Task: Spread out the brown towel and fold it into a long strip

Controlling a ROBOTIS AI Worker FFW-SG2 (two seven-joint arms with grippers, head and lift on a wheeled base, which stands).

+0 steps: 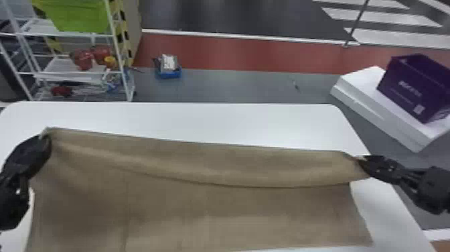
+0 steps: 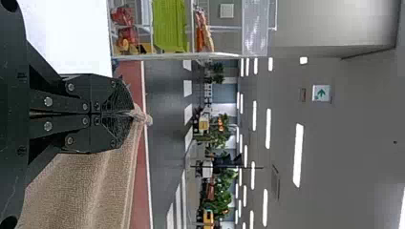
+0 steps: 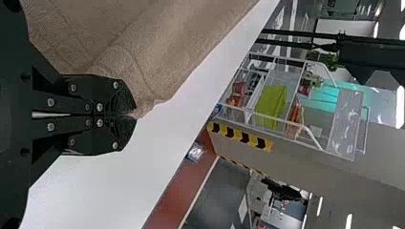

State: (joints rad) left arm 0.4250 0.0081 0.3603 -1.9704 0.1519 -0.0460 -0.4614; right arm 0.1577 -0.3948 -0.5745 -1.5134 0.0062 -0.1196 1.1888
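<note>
In the head view, my left gripper holds the far left corner of the brown towel, and my right gripper holds its far right corner. Between them the far edge is stretched, with a sagging fold below it; the rest spreads toward the near side of the table. The left wrist view has the left gripper shut on a bunched bit of towel. In the right wrist view the right gripper is likewise shut on a towel corner.
The white table shows beyond the towel and along its right side. Past the table stand a white wire rack at far left, a blue tray on the floor, and a purple box on a white block at right.
</note>
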